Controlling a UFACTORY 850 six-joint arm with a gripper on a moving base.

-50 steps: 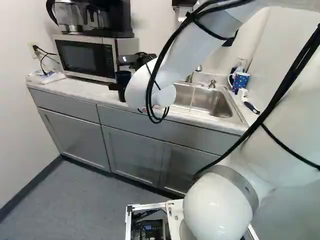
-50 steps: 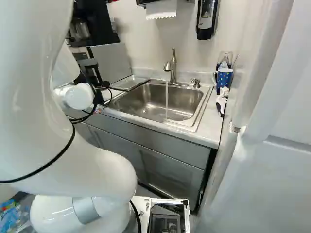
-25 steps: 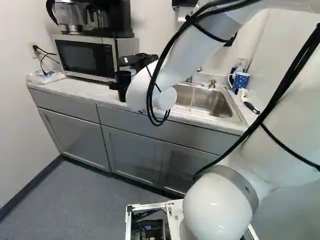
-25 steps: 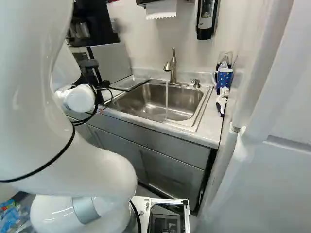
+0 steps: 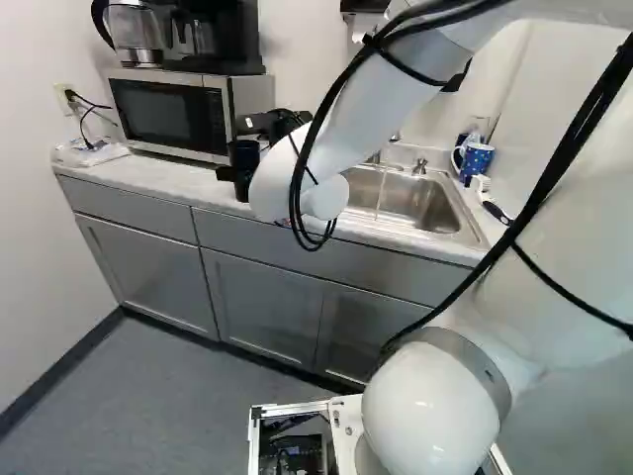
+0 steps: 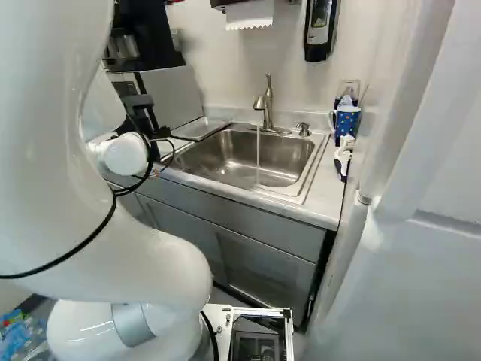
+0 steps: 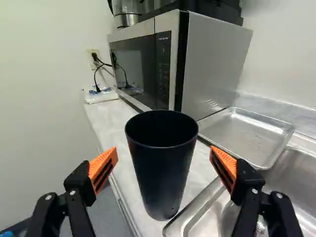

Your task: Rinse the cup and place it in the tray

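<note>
At the centre of the left base view my gripper (image 5: 235, 175) is by the dark cup (image 5: 243, 153), in front of the microwave. The wrist view shows the gripper (image 7: 164, 153) wide open, one orange-padded finger on each side of the black cup (image 7: 163, 173), with a gap at both sides. Upright, the cup appears to stand on the counter. A shallow metal tray (image 7: 242, 136) lies beyond the cup, beside the microwave; the right base view shows this tray (image 6: 199, 128) left of the sink (image 6: 239, 159). Water runs from the faucet (image 6: 267, 105).
The microwave (image 5: 163, 114), with a coffee maker on top, stands close behind the cup. A blue dotted mug (image 6: 346, 120) and a brush (image 6: 343, 158) are right of the sink. Grey cabinets (image 5: 262, 307) front the counter (image 7: 111, 118); a wall rises at the right.
My arm's wrist has shifted slightly beside the cup. The cup shows no clear movement, the base has stayed put, and water is still running.
</note>
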